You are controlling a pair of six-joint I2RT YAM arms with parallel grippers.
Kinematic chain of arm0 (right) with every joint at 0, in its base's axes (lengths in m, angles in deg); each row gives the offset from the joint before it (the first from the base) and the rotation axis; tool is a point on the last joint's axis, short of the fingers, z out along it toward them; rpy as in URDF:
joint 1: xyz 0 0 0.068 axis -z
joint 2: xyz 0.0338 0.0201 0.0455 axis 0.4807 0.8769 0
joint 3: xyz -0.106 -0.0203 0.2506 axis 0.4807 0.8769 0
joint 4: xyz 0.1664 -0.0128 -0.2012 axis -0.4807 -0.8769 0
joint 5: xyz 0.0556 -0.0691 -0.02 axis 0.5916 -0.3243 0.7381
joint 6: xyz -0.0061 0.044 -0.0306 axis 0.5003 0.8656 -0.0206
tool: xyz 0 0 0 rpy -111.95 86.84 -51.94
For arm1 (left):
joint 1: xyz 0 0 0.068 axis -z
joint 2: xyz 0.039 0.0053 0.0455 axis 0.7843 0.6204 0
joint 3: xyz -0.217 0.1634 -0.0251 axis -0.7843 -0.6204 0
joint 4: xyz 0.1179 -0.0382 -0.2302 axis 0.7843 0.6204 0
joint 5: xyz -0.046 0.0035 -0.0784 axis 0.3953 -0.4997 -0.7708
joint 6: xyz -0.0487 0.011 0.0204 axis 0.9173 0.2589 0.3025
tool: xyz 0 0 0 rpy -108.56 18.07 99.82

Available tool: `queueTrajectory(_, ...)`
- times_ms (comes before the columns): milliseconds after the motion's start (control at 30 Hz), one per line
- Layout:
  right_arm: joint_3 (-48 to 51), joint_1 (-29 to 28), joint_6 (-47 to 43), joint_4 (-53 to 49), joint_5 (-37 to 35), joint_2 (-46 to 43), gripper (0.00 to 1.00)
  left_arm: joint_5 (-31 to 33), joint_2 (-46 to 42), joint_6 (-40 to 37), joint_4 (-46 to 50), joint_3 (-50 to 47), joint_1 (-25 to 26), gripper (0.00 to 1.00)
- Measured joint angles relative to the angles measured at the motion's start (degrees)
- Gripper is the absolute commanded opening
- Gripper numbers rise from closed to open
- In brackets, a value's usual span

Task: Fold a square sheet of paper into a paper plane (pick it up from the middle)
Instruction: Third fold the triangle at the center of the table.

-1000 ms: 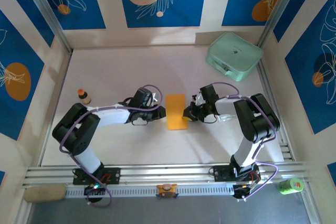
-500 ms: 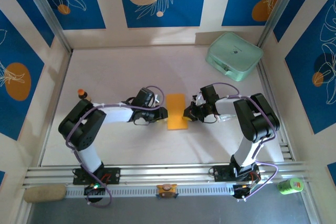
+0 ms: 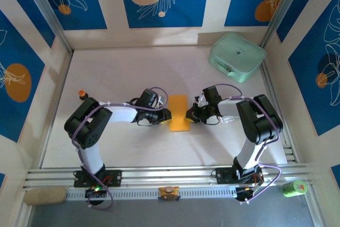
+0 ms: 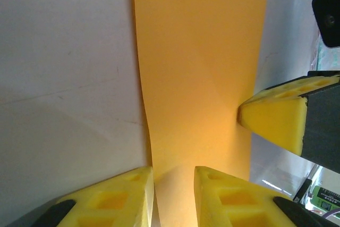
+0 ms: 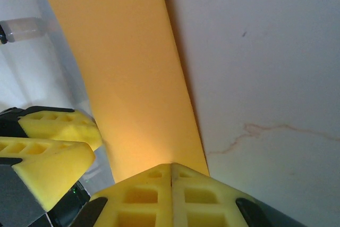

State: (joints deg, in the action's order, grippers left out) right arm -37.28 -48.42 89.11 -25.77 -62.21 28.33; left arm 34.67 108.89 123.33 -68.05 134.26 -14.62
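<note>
Right gripper [image 3: 187, 115] pinches narrow orange paper [image 3: 178, 112].

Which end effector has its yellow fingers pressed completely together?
The right end effector: its fingers meet; the left end effector shows a gap.

Built from black joint housings [image 3: 85, 129] and white links [image 3: 120, 114]; wired with looped purple cables [image 3: 229, 85]; tipped with yellow wedge pads [image 4: 114, 203], square-pocketed.

Right wrist view: the square sheet of paper [image 5: 122, 73] is cut off at 12 o'clock, its 6 o'clock end under the right gripper [image 5: 171, 167]. The left arm [image 3: 86, 127] hides most of the bottle [image 3: 81, 93].
</note>
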Motion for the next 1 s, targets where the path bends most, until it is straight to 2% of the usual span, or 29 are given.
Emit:
queueTrajectory(600, 0.0, 0.0, 0.0, 0.0, 0.0, 0.0, 0.05, -0.7, 0.9, 1.7, -1.4, 0.1, 0.0, 0.25)
queueTrajectory(800, 0.0, 0.0, 0.0, 0.0, 0.0, 0.0, 0.05, -0.7, 0.9, 1.9, -2.2, 0.1, 0.2, 0.22)
queueTrajectory(1000, 0.0, 0.0, 0.0, 0.0, 0.0, 0.0, 0.06, -0.7, 0.9, 1.9, -2.4, 0.1, 0.3, 0.14)
